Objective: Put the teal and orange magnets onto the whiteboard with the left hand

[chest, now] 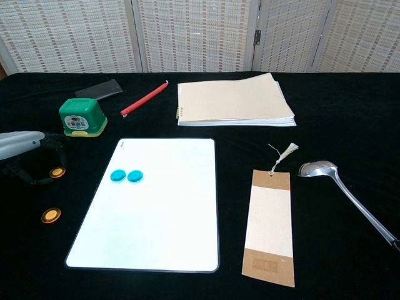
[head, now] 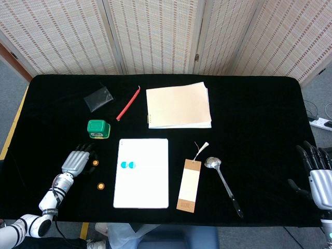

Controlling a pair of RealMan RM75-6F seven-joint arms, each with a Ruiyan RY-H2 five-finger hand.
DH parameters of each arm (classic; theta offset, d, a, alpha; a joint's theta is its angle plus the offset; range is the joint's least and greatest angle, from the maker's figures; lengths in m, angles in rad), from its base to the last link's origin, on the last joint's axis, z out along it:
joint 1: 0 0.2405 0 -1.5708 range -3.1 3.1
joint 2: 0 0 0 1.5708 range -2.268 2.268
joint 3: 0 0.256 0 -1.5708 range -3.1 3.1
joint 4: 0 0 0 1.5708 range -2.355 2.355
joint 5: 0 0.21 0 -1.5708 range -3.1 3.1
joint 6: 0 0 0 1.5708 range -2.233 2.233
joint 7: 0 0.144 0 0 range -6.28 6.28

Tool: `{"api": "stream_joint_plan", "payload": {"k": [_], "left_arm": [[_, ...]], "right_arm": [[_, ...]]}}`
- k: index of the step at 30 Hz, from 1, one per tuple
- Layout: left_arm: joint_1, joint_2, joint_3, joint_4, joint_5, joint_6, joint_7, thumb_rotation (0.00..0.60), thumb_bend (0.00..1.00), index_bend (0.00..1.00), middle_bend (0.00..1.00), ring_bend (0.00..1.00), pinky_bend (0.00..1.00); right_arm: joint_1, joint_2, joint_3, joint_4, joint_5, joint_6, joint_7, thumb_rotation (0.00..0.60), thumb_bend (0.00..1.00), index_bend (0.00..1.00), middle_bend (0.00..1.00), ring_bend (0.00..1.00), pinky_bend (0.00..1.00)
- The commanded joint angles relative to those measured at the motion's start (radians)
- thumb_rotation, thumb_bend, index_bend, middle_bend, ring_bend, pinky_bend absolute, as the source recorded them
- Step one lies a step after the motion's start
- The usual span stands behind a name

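The whiteboard (head: 141,181) (chest: 156,219) lies flat near the table's front. Two teal magnets (head: 128,165) (chest: 125,176) sit side by side on its left part. Two orange magnets lie on the black cloth left of the board, one (head: 95,163) (chest: 57,172) further back and one (head: 100,185) (chest: 51,215) closer to the front edge. My left hand (head: 78,161) (chest: 22,142) hovers low just left of the rear orange magnet, fingers half curled and holding nothing. My right hand (head: 316,171) hangs at the table's right edge, fingers apart and empty.
A green box (head: 98,128) (chest: 82,117) stands just beyond the left hand. Further back lie a dark pouch (head: 98,98), a red candle (head: 127,104) and a notebook (head: 179,106). Right of the board are a bookmark (head: 189,185) and a spoon (head: 223,179).
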Motion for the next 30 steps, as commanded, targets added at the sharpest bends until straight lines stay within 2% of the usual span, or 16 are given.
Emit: {"api": "stream_joint_plan", "payload": {"k": [1,17,30], "left_arm": [[0.0,-0.001,-0.001,0.0,0.001,-0.001,0.0,0.6,0.42,0.42,0.12,0.0,0.0],[0.003,-0.024,-0.011,0.029,0.008,0.003,-0.012,0.6,0.42,0.52,0.14,0.0,0.0],[-0.015,0.058,0.002,-0.198,0.103,0.065,0.068,0.6,0.42,0.52,0.14,0.0,0.0]], "right_arm": [[0.0,0.0,0.0,0.0,0.001,-0.001,0.0,0.6,0.27,0.0,0.0,0.0,0.0],[-0.002,0.0,-0.001,-0.005,0.002,0.0,-0.005,0.6,0.27,0.0,0.0,0.0,0.0],[0.004,0.0,0.002,-0.006,0.006,-0.01,-0.008,0.6,0.27,0.0,0.0,0.0,0.0]]}}
